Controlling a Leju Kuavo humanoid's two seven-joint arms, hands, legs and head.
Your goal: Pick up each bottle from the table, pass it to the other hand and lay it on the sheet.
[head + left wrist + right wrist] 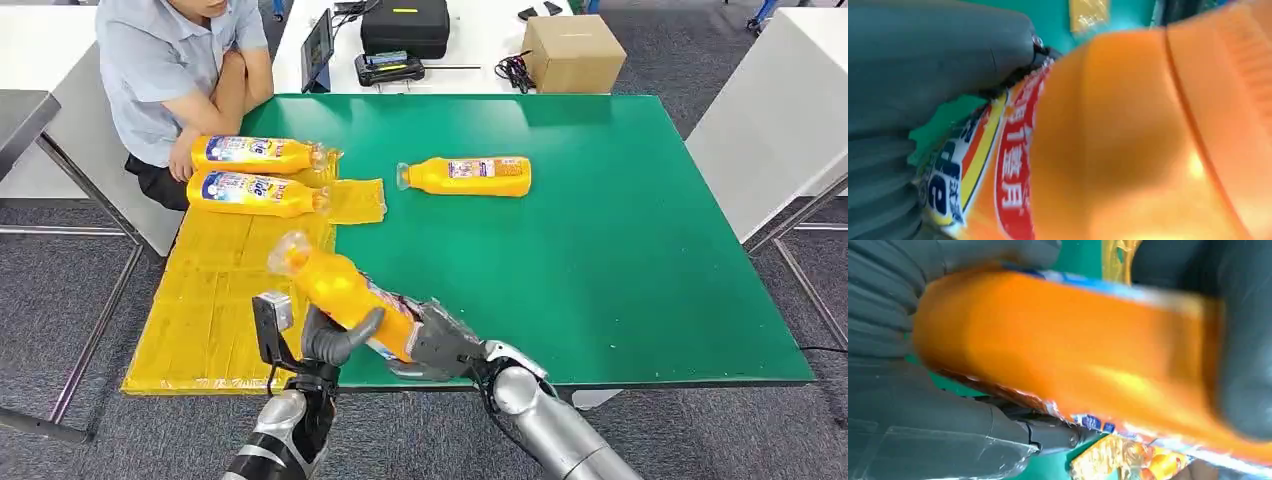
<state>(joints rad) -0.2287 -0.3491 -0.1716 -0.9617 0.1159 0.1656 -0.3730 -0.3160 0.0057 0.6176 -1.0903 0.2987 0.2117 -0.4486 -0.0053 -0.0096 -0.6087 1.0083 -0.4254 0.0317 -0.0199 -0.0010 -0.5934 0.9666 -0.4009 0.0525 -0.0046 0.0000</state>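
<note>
Gripping one bottle (pixel 345 295) together, the left hand (pixel 335 340) and right hand (pixel 440 345) meet; two bottles (pixel 255 155) lie on the sheet (pixel 210 300), one more (pixel 470 176) on the table (pixel 620 250).

Two bottles (pixel 255 172) lie on the sheet (pixel 215 300) at the table's (pixel 620 260) left — a third bottle (pixel 466 176) lies right of them.

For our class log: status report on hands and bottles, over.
Left hand and right hand both grip the tilted orange plastic bottle. Two lie on the yellow sheet. One orange bottle waits on green table.
</note>
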